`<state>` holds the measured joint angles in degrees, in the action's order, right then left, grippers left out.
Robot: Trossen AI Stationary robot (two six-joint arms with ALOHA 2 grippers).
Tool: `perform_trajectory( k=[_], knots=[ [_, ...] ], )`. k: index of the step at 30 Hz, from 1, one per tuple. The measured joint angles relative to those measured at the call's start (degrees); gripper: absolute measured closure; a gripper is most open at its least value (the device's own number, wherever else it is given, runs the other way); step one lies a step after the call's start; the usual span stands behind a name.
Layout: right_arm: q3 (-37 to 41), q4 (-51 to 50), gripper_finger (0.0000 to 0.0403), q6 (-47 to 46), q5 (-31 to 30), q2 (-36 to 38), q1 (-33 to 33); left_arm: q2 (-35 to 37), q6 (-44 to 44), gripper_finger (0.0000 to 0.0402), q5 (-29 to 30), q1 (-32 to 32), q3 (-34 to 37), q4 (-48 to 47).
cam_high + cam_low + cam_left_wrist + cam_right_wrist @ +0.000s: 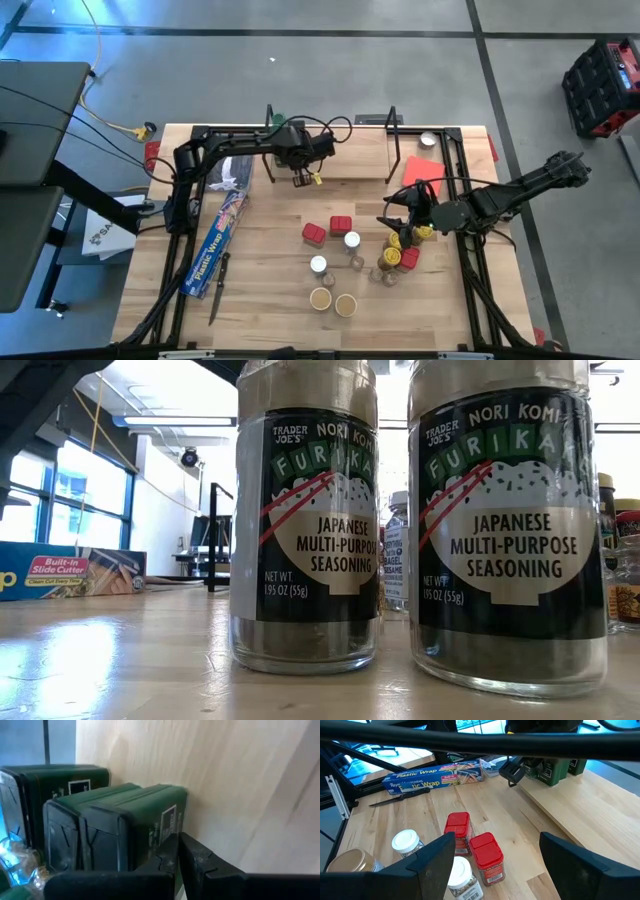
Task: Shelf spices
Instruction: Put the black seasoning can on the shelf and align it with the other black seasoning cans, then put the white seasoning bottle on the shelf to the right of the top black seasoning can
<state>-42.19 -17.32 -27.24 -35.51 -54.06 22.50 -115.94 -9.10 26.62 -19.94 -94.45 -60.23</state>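
Observation:
My left gripper is shut and points down at the shelf's light wooden board. In its own wrist view it stands right beside a row of dark green tins. The right wrist view also shows these tins on the board. My right gripper is open and hovers above the table. Between its fingers I see two red square tins and white-lidded jars. More jars stand in a cluster on the table. My left gripper has one fingertip against or just in front of the nearest green tin's lower corner. I cannot tell whether it touches the tin. The tin stands upright on the board.
A blue plastic-wrap box and a black knife lie to the table's left. A flat red card rests by the shelf's black wire frame. Two tan-lidded furikake jars stand near the front edge. Black rails run along both table sides.

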Motion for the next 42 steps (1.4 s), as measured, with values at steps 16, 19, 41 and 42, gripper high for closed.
perform_trajectory(
  k=[16, 19, 41, 42],
  knots=[
    [0.00, -0.02, 0.0119, -0.37, 0.02, -0.01, 0.00, 0.02, -0.13, 0.0401, 2.67, -1.43, 0.01, 0.26],
    [0.00, 0.00, 0.0119, -0.37, 0.02, 0.01, 0.00, 0.02, -0.13, 0.0401, 3.18, -1.43, 0.01, 0.31],
    [0.00, -0.61, 0.0119, 0.31, 0.13, -0.01, -0.04, 8.88, 22.16, 0.0401, 6.54, 15.03, -0.10, 0.14],
    [0.00, -0.40, 0.0119, 0.21, 0.61, -0.10, -0.27, 9.19, 23.69, 0.0401, 7.45, 16.95, -0.10, 0.13]
  ],
)
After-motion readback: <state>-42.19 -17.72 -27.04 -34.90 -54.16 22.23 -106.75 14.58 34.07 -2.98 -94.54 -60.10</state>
